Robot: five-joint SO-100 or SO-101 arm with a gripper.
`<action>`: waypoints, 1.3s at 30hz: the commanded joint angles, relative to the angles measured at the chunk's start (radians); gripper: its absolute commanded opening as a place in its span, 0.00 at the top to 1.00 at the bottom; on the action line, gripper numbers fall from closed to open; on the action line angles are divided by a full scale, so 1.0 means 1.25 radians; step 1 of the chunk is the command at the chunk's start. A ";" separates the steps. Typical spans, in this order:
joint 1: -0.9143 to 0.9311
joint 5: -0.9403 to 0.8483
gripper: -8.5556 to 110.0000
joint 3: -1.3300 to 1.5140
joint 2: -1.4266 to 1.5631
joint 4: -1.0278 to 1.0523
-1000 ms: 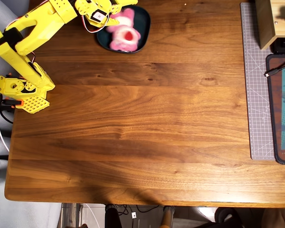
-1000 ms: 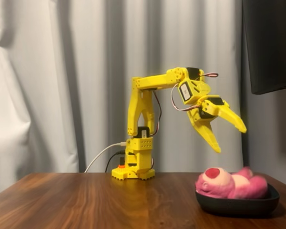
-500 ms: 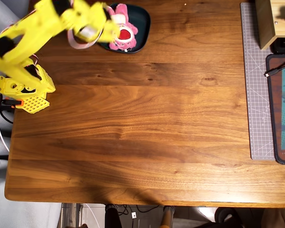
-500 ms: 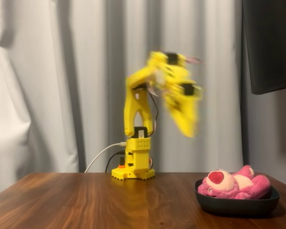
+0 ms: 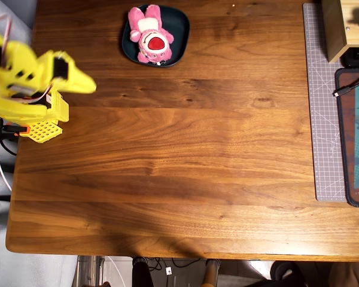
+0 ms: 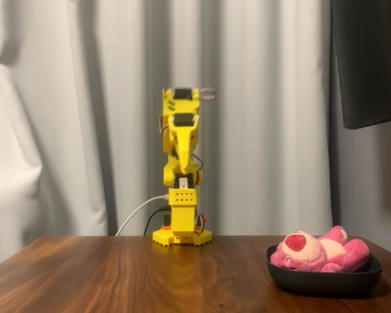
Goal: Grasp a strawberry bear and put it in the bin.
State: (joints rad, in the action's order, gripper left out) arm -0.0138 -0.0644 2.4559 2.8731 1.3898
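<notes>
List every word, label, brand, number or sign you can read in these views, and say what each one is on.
Nothing can be read with confidence.
Dark mat at the right edge of the overhead view: large pale letters cut off by the frame, plus a tiny line of print near its lower corner, too small to read.
Grey cutting mat: grid lines only, no legible numbers.
Strawberry bear, bin, yellow arm: no text visible.

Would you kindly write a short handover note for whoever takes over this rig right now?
End effector: raised high above the arm's base, holding nothing; the views do not settle whether it is open or shut.
Strawberry bear: lying on its back inside the bin, near the table's far edge in the overhead view.
Done: bear is in the bin.
Left: nothing apparent; table otherwise bare around the bin.
</notes>
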 commanded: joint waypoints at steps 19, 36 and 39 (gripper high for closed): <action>-0.066 -0.009 0.93 0.486 0.407 -0.130; -0.070 -0.006 0.93 0.486 0.407 -0.130; -0.070 -0.006 0.93 0.486 0.407 -0.130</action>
State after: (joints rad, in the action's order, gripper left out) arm -0.0936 -0.0644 3.0695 3.3517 1.2257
